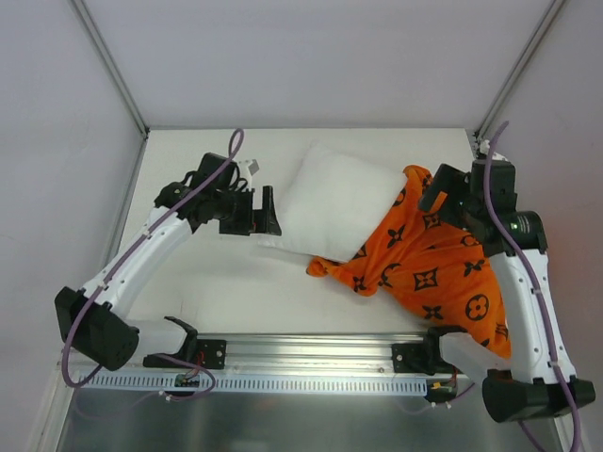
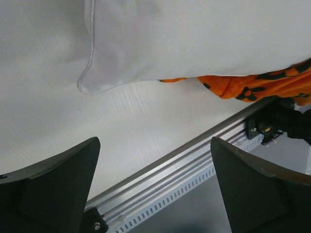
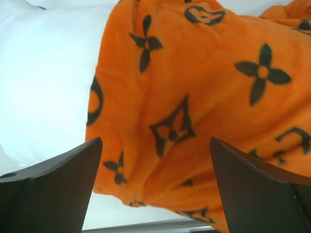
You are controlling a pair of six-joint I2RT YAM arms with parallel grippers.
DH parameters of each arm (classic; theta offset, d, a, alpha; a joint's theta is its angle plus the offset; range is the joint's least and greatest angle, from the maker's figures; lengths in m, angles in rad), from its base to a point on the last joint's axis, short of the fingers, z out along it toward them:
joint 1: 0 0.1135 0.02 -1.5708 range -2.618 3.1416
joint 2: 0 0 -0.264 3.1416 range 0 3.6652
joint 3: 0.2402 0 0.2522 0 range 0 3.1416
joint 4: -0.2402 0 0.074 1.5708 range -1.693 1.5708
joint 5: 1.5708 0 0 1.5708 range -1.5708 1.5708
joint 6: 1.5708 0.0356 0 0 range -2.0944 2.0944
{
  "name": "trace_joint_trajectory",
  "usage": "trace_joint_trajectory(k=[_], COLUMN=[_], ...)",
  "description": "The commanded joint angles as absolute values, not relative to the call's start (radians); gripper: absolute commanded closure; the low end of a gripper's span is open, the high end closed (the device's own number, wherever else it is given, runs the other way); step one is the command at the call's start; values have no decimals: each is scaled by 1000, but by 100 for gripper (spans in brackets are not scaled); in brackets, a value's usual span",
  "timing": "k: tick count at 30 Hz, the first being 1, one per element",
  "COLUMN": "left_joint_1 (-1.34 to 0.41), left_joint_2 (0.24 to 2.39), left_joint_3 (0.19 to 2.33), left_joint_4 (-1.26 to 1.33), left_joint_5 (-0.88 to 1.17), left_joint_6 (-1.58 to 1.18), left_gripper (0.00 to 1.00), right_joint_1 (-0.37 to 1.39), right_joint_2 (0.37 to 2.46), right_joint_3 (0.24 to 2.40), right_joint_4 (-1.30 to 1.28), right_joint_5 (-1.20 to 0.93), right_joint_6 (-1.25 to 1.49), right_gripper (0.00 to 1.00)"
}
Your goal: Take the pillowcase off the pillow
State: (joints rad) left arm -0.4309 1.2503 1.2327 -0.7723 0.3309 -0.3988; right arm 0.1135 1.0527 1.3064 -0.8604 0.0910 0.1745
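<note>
**A:** How far along is the job looking?

**B:** That's hard to say. The pillow (image 1: pixel 334 202) is lying bare and white in the middle of the counter (image 1: pixel 207 282). The pillowcase (image 1: pixel 438 268) is lying in a crumpled heap just to its right, touching it.

**A:** Fully off, then?

**B:** It's looking that way from above. But the left wrist view is showing orange cloth peeking out from under the pillow's near edge. So I'm not able to tell whether a corner is sitting inside the cloth or merely resting on top of it.

**A:** And the pincers?

**B:** Both are standing wide open, gripping nothing. The left pincer (image 1: pixel 264 212) is hovering just beside the pillow's left corner. The right pincer (image 3: pixel 155 141) is hanging over the pillowcase.

**A:** What is the setting looking like?

**B:** The counter is showing a white, finely ribbed top, with a metal rail (image 1: pixel 311 350) running along its near edge. The pillowcase is reaching as far as that edge, beside the right arm (image 1: pixel 532 301). Plain white walls (image 1: pixel 311 56) with grey metal posts (image 1: pixel 108 61) are closing in the space.
</note>
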Motion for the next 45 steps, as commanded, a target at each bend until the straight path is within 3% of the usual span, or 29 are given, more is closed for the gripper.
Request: trace_joint_trajectory(k=[1, 8, 14, 16, 19, 20, 23, 30, 38, 45], left_joint_1=[-477, -508, -520, -520, -525, -526, -525, -482, -309, -199], left_joint_2=[1330, 1403, 1571, 1626, 1681, 1689, 1655, 1316, 1077, 1009], left_joint_3=[1204, 1150, 1175, 1184, 1203, 1201, 1166, 1075, 1049, 1146], left_joint_4=[-691, -479, -356, -331, -316, -318, -318, -371, -477, -635], left_joint_5=[264, 189, 334, 435, 610, 648, 617, 325, 325, 212], left_joint_6=[-308, -278, -264, -279, -298, -320, -357, -443, -495, -532], left_gripper=[1, 1, 1, 15, 84, 100, 100, 100, 100, 100], right_joint_1=[110, 109, 109, 109, 107, 109, 109, 109, 117, 175], right_joint_2=[962, 878, 850, 844, 842, 839, 833, 825, 828, 848], right_joint_3=[1279, 1206, 1157, 1157, 1147, 1146, 1135, 1140, 1146, 1135], right_joint_4=[-937, -999, -1002, -1005, -1015, -1017, -1019, -1023, -1002, -1037], right_joint_5=[133, 72, 67, 71, 72, 72, 75, 68, -75, -78], right_joint_6=[147, 144, 153, 153, 146, 146, 141, 140, 114, 52], right_gripper=[4, 4, 4, 4, 4, 4, 4, 4, 4, 4])
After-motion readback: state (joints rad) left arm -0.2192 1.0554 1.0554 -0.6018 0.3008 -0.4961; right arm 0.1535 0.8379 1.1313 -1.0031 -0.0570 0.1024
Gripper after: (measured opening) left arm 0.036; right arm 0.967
